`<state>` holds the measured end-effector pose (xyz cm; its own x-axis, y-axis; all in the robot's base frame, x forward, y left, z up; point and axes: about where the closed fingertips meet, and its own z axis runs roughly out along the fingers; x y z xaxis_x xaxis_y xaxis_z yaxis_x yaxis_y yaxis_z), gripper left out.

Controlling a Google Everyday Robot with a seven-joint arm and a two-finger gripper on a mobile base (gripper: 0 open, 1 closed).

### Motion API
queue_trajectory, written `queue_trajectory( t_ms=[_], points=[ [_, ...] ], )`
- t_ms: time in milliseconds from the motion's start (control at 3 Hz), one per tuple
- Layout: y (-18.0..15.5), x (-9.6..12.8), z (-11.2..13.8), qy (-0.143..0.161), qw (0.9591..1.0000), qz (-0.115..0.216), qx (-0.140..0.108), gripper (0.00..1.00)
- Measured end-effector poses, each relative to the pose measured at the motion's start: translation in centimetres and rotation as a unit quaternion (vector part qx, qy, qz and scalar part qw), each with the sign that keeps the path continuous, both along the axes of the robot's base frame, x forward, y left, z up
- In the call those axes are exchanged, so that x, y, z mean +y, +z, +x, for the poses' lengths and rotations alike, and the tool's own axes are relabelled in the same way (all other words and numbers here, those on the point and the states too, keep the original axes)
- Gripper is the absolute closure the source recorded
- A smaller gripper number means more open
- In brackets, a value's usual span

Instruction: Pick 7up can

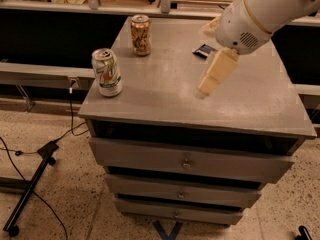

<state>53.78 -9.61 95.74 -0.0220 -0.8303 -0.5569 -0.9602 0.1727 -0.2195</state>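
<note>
7up can (107,72): upright on the desk (165,101), at roughly 9 o'clock on the top, close to the left edge, nothing touching it. Orange-brown patterned can (141,35) at its 1 o'clock, upright near the back edge, apart from it. Pincer (204,89) at the 7up can's 3 o'clock, well apart, above mid-desk, angled down toward 7 o'clock, carrying nothing. Its fingers are spread wide. Small dark packet (204,50) lies flat at 12 o'clock from the pincer tip. Black stand (30,194) on the floor at 7 o'clock from the desk.
</note>
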Motion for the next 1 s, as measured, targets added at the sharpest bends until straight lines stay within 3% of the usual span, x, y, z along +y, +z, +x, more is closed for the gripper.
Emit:
queue_trajectory(
  t_ms=[333, 667, 1000],
  points=[
    [1.3, 3.5, 2.5, 0.019, 0.9927, 0.119, -0.006, 0.0],
    [2.1, 7.0, 3.5, 0.039, 0.9788, 0.201, -0.003, 0.0],
    [2.3, 7.6, 3.5, 0.043, 0.9766, 0.211, 0.0, 0.0]
  ],
)
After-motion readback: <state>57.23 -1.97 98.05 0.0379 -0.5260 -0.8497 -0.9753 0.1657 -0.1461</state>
